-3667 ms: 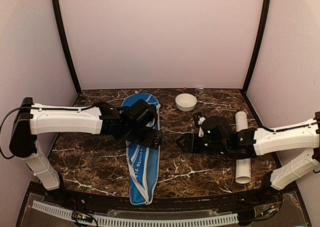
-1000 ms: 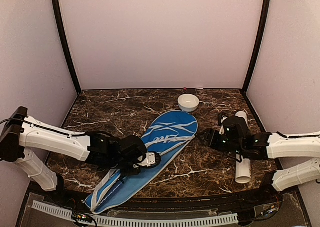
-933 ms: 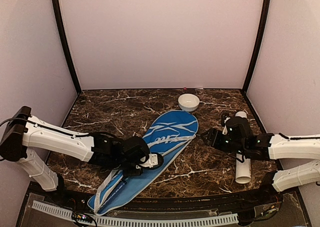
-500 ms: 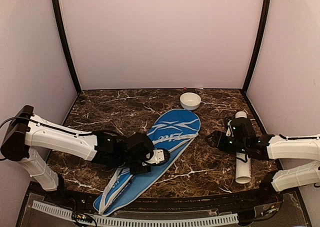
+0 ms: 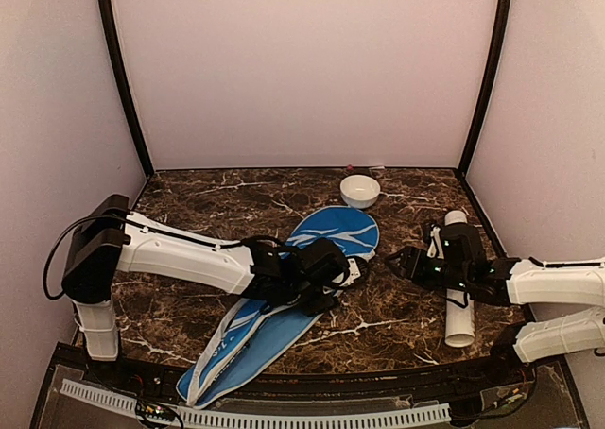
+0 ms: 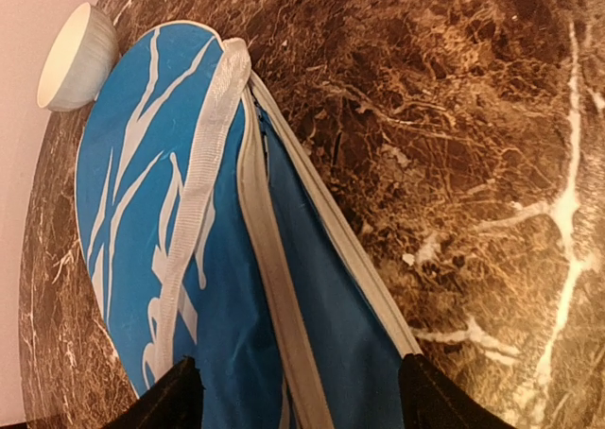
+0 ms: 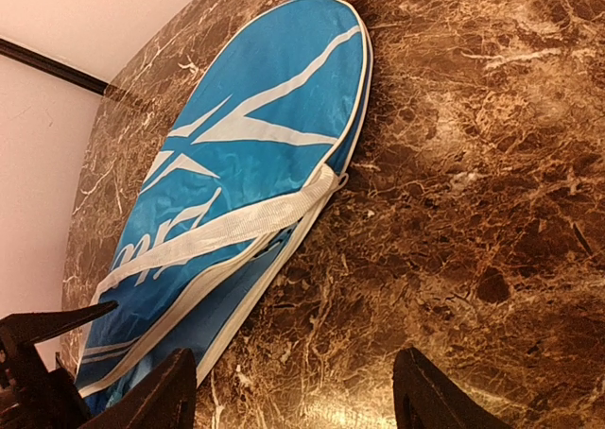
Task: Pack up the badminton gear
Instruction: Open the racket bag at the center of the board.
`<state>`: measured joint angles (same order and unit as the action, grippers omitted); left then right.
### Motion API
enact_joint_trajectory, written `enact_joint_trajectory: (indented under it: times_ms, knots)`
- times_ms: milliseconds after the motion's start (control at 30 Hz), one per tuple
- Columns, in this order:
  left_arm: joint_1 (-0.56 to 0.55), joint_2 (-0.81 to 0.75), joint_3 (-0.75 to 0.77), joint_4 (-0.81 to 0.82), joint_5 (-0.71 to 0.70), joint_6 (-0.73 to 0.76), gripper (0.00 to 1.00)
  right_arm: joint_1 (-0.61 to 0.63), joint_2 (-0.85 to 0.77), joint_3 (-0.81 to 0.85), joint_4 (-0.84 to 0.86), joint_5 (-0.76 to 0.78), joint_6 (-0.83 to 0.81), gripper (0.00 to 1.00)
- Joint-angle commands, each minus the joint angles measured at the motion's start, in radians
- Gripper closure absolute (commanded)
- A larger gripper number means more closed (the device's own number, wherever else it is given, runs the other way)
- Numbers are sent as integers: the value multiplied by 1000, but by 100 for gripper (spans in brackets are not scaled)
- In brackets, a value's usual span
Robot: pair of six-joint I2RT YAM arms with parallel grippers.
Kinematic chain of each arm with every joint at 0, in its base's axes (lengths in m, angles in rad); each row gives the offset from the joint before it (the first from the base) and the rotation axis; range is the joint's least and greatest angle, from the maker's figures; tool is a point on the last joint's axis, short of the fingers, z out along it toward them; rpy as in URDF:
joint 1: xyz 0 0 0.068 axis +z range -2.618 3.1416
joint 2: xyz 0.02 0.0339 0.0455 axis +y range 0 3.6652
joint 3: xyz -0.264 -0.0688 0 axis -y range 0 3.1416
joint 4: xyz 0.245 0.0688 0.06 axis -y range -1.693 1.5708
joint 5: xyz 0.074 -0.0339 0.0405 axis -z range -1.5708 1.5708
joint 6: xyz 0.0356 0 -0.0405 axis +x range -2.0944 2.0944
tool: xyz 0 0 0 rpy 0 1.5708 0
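Note:
The long blue white-trimmed racket cover lies diagonally, wide end near the white bowl, narrow end at the front edge. My left gripper is open over the cover's right edge. In the left wrist view its fingers straddle the cover where the trimmed edges gape apart. My right gripper is open and empty above bare table right of the cover, which shows in its view with the gripper low in frame. The white tube lies under my right arm. Rackets and shuttlecocks are out of view.
The small white bowl stands at the back, touching or nearly touching the cover's wide end; it also shows in the left wrist view. Walls close the table on three sides. A black rail runs along the front edge.
My left gripper has moved right and forward along the cover toward its wide end. The cover's narrow end has swung right over the last second. The right arm has moved right.

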<state>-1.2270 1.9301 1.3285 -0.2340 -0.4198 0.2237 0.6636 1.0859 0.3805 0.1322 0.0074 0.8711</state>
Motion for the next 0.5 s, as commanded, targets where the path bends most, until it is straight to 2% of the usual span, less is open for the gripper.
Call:
enact_joint_trajectory:
  times_ms: [0,367,400,467]
  knots:
    - [-4,60,64,32,-92,-19,25,-4,-25,-25,44,-9,9,28]
    - [13,130,110,37,-149,-41,22,-4,-26,-53,82,-29,26,28]
    - [14,134,109,36,-153,-41,24,-4,-29,-58,84,-29,29,29]
    - [15,139,108,32,-153,-44,39,-4,-35,-65,86,-28,35,29]
